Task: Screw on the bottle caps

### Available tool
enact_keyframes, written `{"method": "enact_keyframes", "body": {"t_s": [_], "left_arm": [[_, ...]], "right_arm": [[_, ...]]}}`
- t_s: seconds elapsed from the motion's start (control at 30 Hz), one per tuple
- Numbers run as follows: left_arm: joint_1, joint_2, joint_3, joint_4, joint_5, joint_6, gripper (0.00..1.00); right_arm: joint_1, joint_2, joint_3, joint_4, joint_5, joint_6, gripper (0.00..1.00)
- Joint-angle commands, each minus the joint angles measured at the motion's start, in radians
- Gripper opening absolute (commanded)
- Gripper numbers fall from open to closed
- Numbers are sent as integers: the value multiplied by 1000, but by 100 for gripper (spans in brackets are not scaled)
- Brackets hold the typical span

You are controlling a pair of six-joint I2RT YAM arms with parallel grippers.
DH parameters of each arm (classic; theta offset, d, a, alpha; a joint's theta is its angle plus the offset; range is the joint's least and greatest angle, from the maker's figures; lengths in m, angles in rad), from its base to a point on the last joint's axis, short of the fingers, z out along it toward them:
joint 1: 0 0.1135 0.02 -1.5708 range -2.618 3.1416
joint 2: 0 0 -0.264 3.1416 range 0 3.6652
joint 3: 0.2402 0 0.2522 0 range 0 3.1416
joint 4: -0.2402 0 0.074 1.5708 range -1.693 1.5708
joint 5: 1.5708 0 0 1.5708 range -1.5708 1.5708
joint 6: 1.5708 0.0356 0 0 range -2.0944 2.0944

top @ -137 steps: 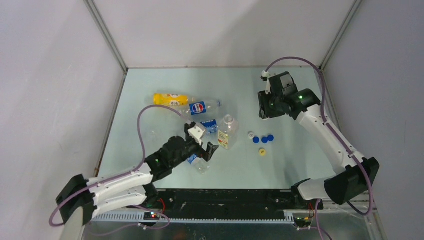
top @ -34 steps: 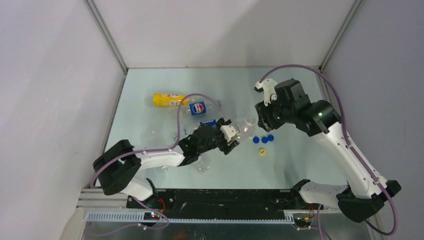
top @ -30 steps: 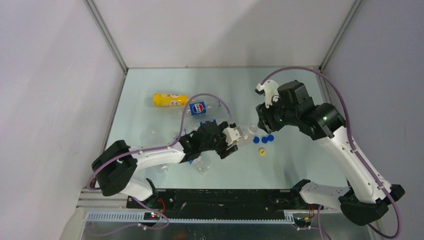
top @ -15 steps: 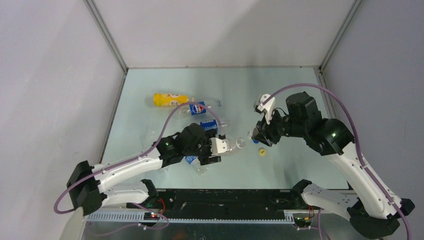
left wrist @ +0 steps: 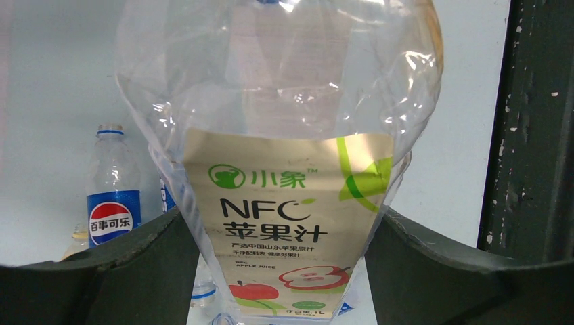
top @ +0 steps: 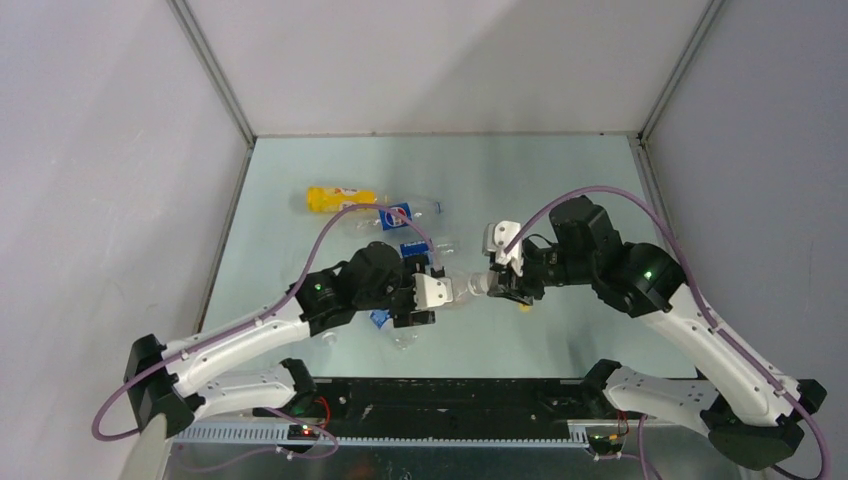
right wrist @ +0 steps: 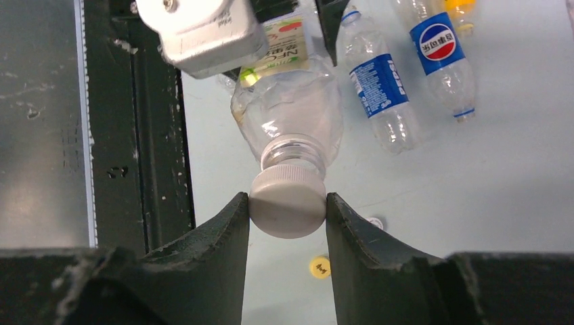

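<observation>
Progress: early stage. The white cap (right wrist: 288, 198) sits on the mouth of the juice bottle (left wrist: 284, 203); whether the threads have caught cannot be told.

Beyond the juice bottle, blue-labelled bottles (right wrist: 380, 84) and a yellow bottle (top: 338, 198) lie on the table (top: 560, 180), apparently uncapped. A yellow cap (right wrist: 320, 266) lies loose near its neck.

Left gripper (top: 432, 293) clamps the juice bottle's body. Right gripper (right wrist: 286, 204) is pinched narrowly on the white cap.

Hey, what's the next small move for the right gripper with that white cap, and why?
Probably twist the right gripper to thread the white cap: it sits at the mouth of the juice bottle, which the left gripper clamps.
</observation>
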Motion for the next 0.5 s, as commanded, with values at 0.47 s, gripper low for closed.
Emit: {"method": "enact_keyframes", "body": {"t_s": [0.47], "left_arm": [[23,2,129,-33,166,-27,0]], "right_arm": [[38,-12,-89,141,58,-167,0]]}}
